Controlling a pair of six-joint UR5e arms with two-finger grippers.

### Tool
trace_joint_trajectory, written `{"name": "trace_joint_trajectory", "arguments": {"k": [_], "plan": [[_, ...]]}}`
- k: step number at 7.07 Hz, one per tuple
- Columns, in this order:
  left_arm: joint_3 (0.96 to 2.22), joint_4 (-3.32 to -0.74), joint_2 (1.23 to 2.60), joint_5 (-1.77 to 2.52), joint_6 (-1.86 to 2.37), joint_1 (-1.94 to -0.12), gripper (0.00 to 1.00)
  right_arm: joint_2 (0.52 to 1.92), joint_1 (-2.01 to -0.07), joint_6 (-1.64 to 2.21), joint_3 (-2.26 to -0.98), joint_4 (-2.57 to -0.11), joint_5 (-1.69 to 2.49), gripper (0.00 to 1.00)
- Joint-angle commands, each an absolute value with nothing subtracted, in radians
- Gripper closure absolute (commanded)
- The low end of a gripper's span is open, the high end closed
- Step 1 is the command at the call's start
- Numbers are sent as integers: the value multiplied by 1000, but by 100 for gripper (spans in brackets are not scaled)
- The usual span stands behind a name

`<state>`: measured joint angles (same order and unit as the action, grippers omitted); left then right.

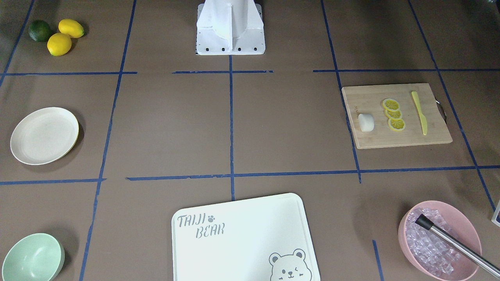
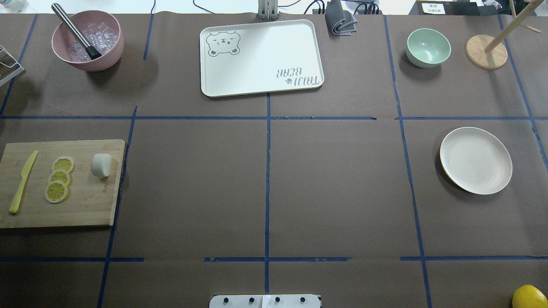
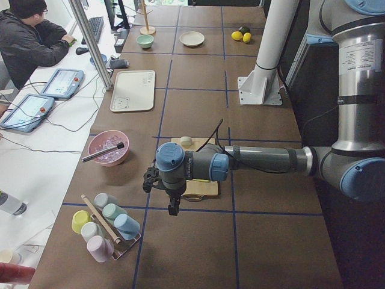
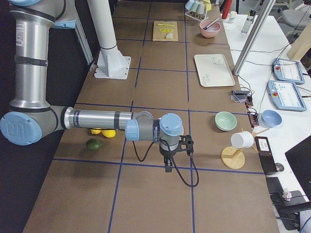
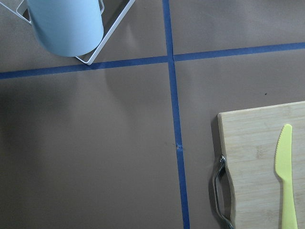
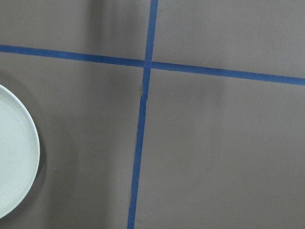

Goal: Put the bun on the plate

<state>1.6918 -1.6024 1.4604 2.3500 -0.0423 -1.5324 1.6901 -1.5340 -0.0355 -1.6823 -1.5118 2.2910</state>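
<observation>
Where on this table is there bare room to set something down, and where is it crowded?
The middle of the table, bordered by the wooden board, the plate and the bear tray, lies bare. The plate is bare too. The board is crowded with bun, lemon slices and knife.

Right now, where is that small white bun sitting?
In the overhead view the small white soft bun lies at the far left, on the bamboo cutting board, just right of three yellow lemon slices.

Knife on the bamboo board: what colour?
Pale yellow; the knife shows best in the front-facing view.
</observation>
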Motion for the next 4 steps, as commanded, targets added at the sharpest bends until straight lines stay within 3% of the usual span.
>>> {"name": "trace_joint_trajectory", "arguments": {"k": [1,4], "plan": [[1692,-1601,1460,2352,-41,-1532,0,1690,-1532,-35,-1683,-1503,2293,0],[1692,-1600,1462,2355,-41,-1531,0,1697,-1503,-34,-1681,-1421,2414,0]]}}
